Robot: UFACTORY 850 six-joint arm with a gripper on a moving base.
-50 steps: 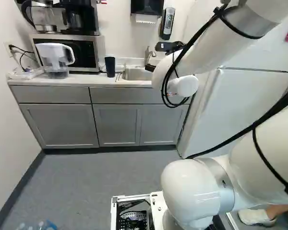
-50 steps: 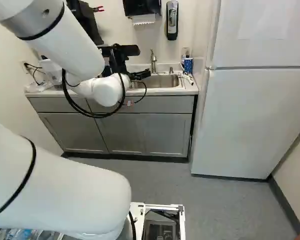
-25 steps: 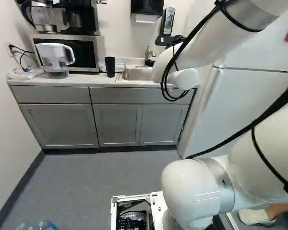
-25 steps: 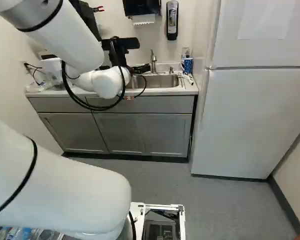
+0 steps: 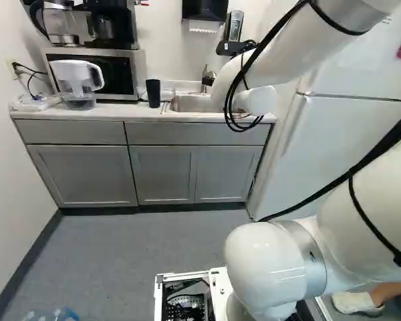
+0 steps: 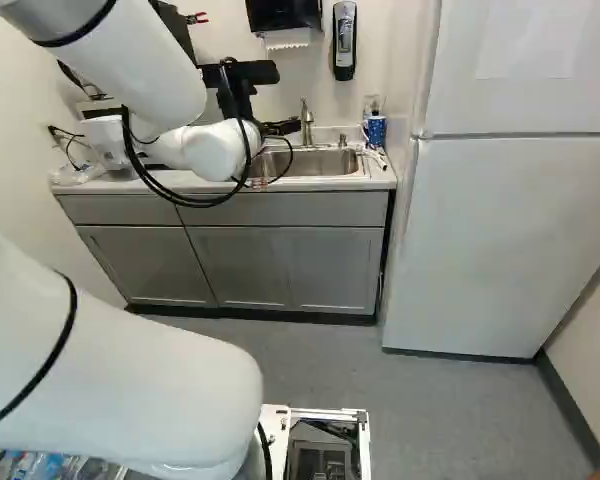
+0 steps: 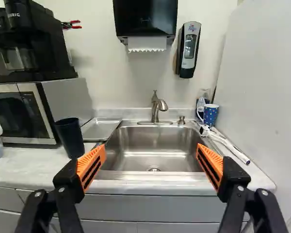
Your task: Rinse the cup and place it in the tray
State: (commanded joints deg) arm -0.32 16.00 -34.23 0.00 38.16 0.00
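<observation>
- From here I see the pincer (image 6: 288, 127) spread wide, the sink (image 7: 154, 145) ahead of it.
- The dark cup (image 7: 70, 138) stands upright on the table (image 7: 29, 167), just beside the tray (image 7: 101, 129).
- A blue mug (image 7: 211, 115) stands across the sink.

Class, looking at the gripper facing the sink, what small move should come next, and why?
Probably shift the gripper sideways toward the dark cup: it is open and empty, facing the sink, while that cup stands off to one side, near the tray. A spotted mug stands across the sink, so which is meant is uncertain.
</observation>
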